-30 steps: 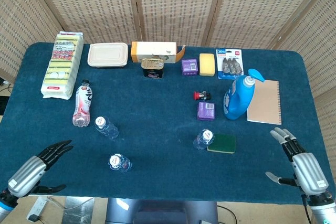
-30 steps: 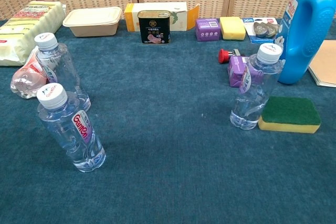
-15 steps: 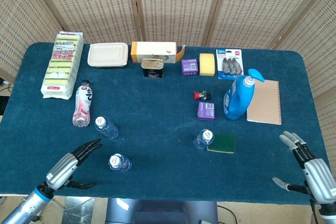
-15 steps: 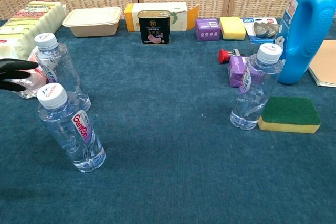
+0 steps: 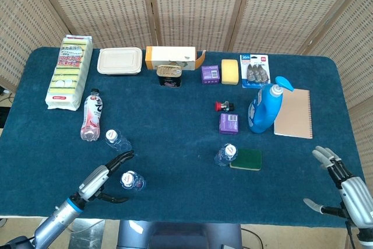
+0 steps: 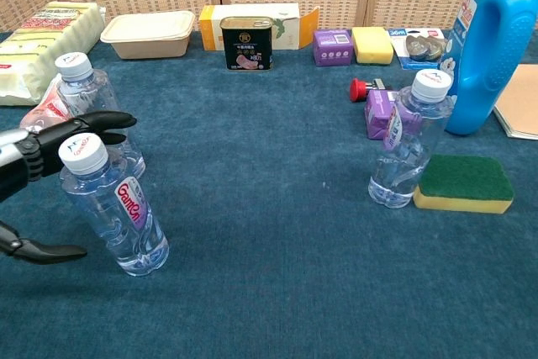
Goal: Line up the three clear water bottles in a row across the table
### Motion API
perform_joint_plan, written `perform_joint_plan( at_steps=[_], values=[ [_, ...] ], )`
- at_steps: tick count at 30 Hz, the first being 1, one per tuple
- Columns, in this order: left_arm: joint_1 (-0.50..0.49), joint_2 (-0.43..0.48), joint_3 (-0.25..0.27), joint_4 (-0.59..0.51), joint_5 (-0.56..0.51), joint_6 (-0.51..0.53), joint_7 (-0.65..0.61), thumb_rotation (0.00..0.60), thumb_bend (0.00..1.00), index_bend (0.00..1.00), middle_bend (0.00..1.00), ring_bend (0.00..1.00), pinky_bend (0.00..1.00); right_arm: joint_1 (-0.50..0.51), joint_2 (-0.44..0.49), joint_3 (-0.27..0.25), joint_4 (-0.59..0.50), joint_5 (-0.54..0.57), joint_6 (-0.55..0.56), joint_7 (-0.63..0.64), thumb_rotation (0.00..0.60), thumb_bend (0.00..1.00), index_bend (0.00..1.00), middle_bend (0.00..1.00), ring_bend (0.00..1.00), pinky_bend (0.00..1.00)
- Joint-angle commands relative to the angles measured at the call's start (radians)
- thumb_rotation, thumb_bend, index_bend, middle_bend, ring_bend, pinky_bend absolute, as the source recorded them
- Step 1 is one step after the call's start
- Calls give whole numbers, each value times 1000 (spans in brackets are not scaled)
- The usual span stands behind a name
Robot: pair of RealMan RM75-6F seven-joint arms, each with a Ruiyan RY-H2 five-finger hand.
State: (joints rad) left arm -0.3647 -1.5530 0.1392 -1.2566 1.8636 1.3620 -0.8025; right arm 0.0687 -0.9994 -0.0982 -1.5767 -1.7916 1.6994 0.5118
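Three clear water bottles stand upright on the blue table. The nearest one [image 5: 132,181] [image 6: 115,206] is at the front left, a second [image 5: 118,141] [image 6: 92,109] stands just behind it, and the third [image 5: 225,155] [image 6: 411,141] is at centre right beside a green sponge. My left hand [image 5: 104,176] [image 6: 38,176] is open right beside the front-left bottle, fingers spread behind it and thumb in front, apparently not touching it. Off the table's front right corner, my right hand [image 5: 347,189] hangs open and holds nothing.
A pink drink bottle [image 5: 91,115] lies left of the bottles. A blue detergent bottle [image 5: 266,107], a notebook [image 5: 293,113], a purple box [image 5: 229,123] and the green sponge [image 5: 246,158] crowd the right. A tin [image 5: 169,76], boxes and sponge packs line the far edge.
My left hand has moved right and forward from the front left corner until it brackets the front-left bottle. My right hand has barely moved near the front right corner. The bottles have not moved.
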Motion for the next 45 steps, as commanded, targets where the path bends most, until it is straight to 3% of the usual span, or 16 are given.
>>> perform_joint_plan(
  at_steps=[1, 4, 6, 9, 15, 22, 32, 38, 45],
  values=[
    [-12, -32, -1, 29, -17, -9, -10, 600, 160, 0, 0, 0, 121, -2, 1, 3, 4, -1, 3, 6, 600, 28, 60, 54, 49, 282],
    [-11, -50, -6, 40, -39, -14, 6, 600, 189, 6, 51, 25, 237, -2, 1, 4, 5, -2, 3, 10, 600, 28, 60, 54, 49, 281],
    [-11, -61, -10, 42, -52, -18, 21, 600, 225, 93, 182, 107, 315, -2, 1, 6, 6, -3, 3, 11, 600, 28, 60, 54, 49, 282],
    [-12, -72, -12, 44, -66, -24, 44, 600, 256, 279, 287, 178, 371, -2, 0, 8, 7, -4, 3, 12, 600, 28, 60, 53, 49, 282],
    [-17, -84, -12, 38, -84, -32, 73, 600, 270, 448, 360, 226, 401, -3, 0, 11, 6, -6, 1, 12, 600, 28, 60, 53, 49, 282],
    [-22, -100, -30, 33, -105, -19, 82, 600, 271, 460, 360, 226, 401, -4, -1, 13, 5, -8, -2, 8, 600, 28, 60, 54, 49, 282],
    [-120, -86, -122, -83, -133, -71, 159, 600, 272, 461, 360, 226, 401, -6, 0, 15, 1, -8, -5, 7, 600, 28, 60, 54, 49, 282],
    [-186, -90, -182, -141, -176, -140, 200, 600, 271, 460, 360, 226, 410, -5, 0, 17, 2, -10, -6, 9, 600, 28, 60, 54, 49, 282],
    [-298, -125, -278, -180, -301, -313, 263, 600, 270, 460, 360, 226, 412, -4, 0, 19, 0, -10, -10, 7, 600, 28, 60, 54, 49, 282]
  ],
)
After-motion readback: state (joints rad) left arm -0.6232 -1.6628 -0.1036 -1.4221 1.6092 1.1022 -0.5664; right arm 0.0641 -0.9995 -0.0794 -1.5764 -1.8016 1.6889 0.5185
